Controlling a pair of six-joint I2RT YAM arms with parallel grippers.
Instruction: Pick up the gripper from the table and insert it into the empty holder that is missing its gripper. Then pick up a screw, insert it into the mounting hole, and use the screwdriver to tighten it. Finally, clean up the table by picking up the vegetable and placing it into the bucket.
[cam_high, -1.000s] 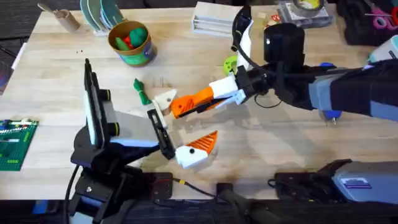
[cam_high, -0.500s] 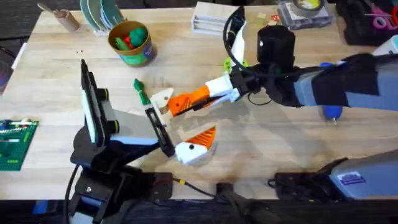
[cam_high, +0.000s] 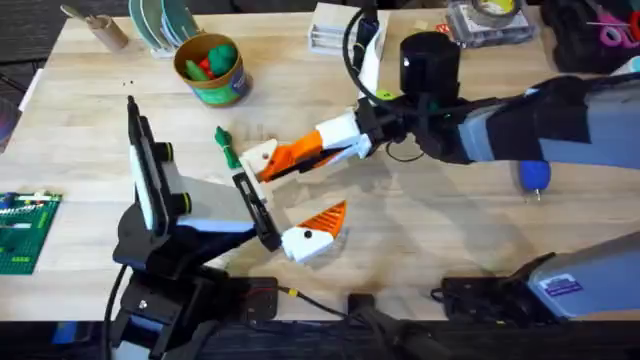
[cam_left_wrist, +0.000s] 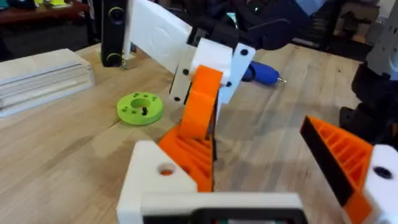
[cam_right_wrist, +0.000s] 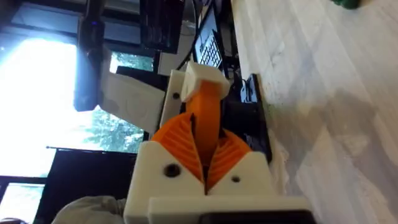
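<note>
1. Two arms are meeting at mid-table in the overhead view. The right gripper (cam_high: 285, 163) is reaching in from the right and is clenching the gripper (cam_right_wrist: 205, 118), the loose orange wedge, between its orange pads.
2. Seen from overhead, the wedge's long axis is lying in line with the right fingers, running from upper right down to lower left. Its leading end is pointing at the holder (cam_high: 262, 157) and is touching it or sitting just beside it; seating cannot be confirmed.
3. The left gripper (cam_high: 300, 190) is standing spread wide and grasping nothing. The holder is forming one fingertip and the fitted orange finger (cam_high: 322, 225) the other.
4. The vegetable (cam_high: 228, 148) is lying on the table (cam_high: 120, 110) just beside the holder, on the side away from the right arm, its long axis slanting from upper left to lower right.
5. The bucket (cam_high: 215, 92) is standing upright near the far left, well apart from the arms, with green and red toys inside.
6. The screwdriver (cam_high: 533, 178) is lying on the right, partly covered by the right arm overhead, its bit pointing toward the near edge.
7. The left wrist view is showing the screwdriver's blue body more fully, plus a whole green ring disc (cam_left_wrist: 140, 107) lying flat beyond the holder. The overhead view is showing that disc as a sliver beside the right arm.
8. The right wrist view is showing the wedge end-on, running straight from the pads up to the holder's white block.
</note>
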